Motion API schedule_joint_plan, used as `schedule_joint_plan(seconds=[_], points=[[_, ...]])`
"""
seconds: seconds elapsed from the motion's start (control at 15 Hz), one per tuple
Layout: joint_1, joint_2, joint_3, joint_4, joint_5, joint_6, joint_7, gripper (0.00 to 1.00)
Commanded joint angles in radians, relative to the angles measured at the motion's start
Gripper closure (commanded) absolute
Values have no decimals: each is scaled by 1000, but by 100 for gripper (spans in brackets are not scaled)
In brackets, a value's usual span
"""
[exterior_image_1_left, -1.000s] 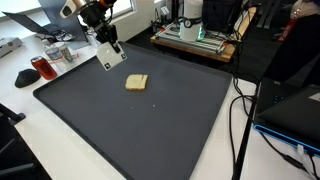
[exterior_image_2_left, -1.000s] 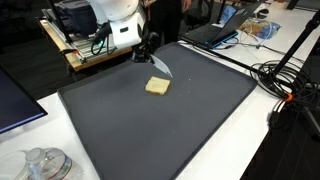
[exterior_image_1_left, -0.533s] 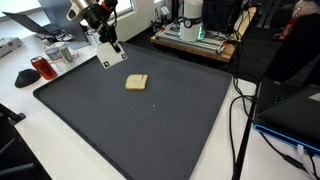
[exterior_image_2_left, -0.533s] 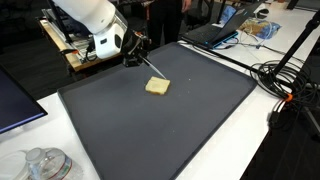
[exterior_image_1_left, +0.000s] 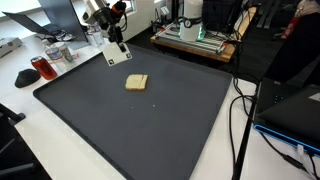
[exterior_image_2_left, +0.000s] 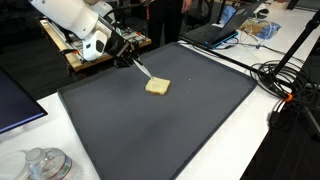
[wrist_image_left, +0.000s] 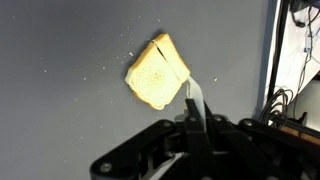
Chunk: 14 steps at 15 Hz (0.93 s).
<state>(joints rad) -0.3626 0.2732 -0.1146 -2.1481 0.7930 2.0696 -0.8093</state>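
— What's everything sitting on?
— From my seat I see a white table (exterior_image_2_left: 250, 150) with a big dark grey mat (exterior_image_1_left: 150, 125) laid flat over most of it.
— Anything on the mat?
— One bread slice (exterior_image_1_left: 136, 82), lying flat, clear of the mat's edges, with a few pale crumbs (wrist_image_left: 104, 71) scattered beside it.
— And off the mat?
— A red can (exterior_image_1_left: 42, 68) by one edge, clear bottles (exterior_image_2_left: 45, 163) near a corner, and black cables (exterior_image_2_left: 285, 80) along another side.

Wrist view: the gripper (wrist_image_left: 192, 128) is dark, blurred, cut off below; the handle of the knife (wrist_image_left: 196, 95) vanishes inside it.
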Motion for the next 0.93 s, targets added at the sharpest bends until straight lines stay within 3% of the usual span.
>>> schedule_joint_plan(seconds=[0.0,0.33,0.87], points=[[29,-106,-24,-147,69,89,-17,99],[76,-210,-21,-296,180,283,-7,99],[144,-312,-20,-446,350,482,15,99]])
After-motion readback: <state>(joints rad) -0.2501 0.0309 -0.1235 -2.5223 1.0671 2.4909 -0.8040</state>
